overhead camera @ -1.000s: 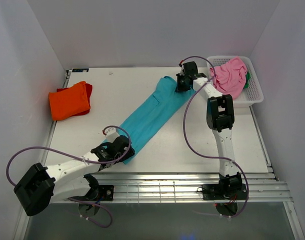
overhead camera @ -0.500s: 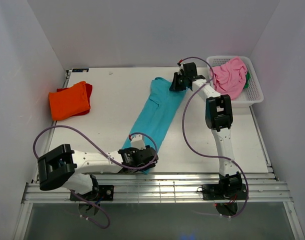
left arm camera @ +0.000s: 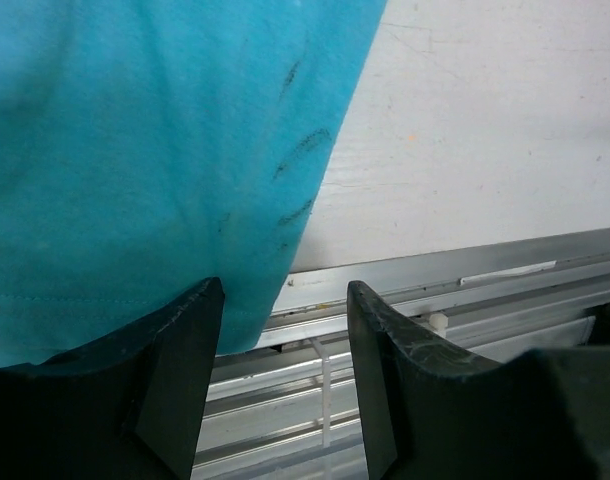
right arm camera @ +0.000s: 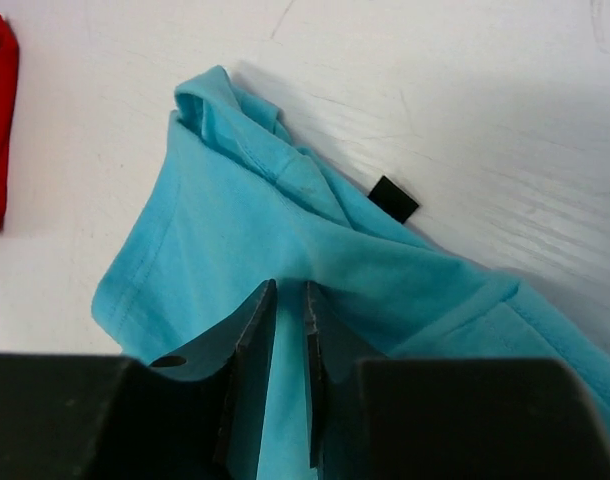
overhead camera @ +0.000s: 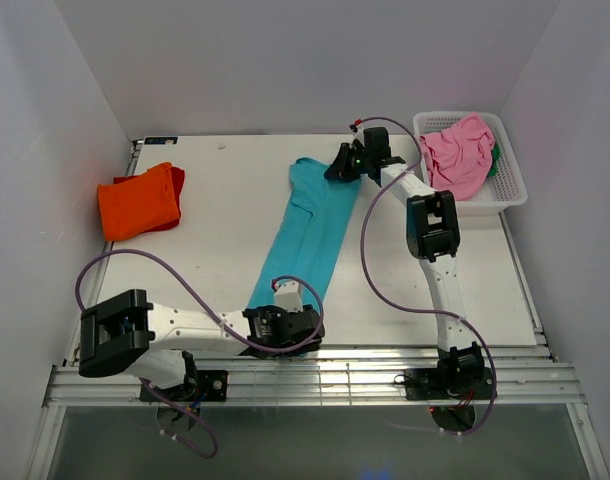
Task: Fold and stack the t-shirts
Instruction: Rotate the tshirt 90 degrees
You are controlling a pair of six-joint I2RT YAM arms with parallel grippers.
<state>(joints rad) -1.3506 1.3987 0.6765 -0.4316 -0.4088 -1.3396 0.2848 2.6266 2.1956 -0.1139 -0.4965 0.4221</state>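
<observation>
Black left gripper (left arm camera: 283, 290): unclenched, its jaws stood well apart at the near end of the teal t-shirt (overhead camera: 310, 230). One finger lay over the hem and a corner of the cloth reached into the gap. Nothing was pinched there.
Black right gripper (right arm camera: 289, 288): clenched on the teal t-shirt, with its jaws almost together and a ridge of cloth caught between them at the shirt's far end.
Teal t-shirt: drawn out into a long narrow band on the table (overhead camera: 225, 200). It ran from the near edge, just left of centre, to the far side, leaning slightly right. The far end was bunched into folds, and the near hem lay just beside the metal rails (left arm camera: 455, 275).
Dark smudges (left arm camera: 303, 140): a few short marks on the cloth near the near hem.
Black square (right arm camera: 394, 198): a small patch on the bare table, just beside the shirt's far fold.
Orange t-shirt (overhead camera: 137, 203): folded at the far left of the table, well apart from the teal one. It rested on a red cloth (overhead camera: 175, 178) whose edge showed along its right side.
Pink t-shirt (overhead camera: 460, 155): crumpled in the white basket (overhead camera: 510, 190) at the far right corner.
Green cloth (overhead camera: 496, 160): a sliver touching the pink shirt's right side, inside the basket.
</observation>
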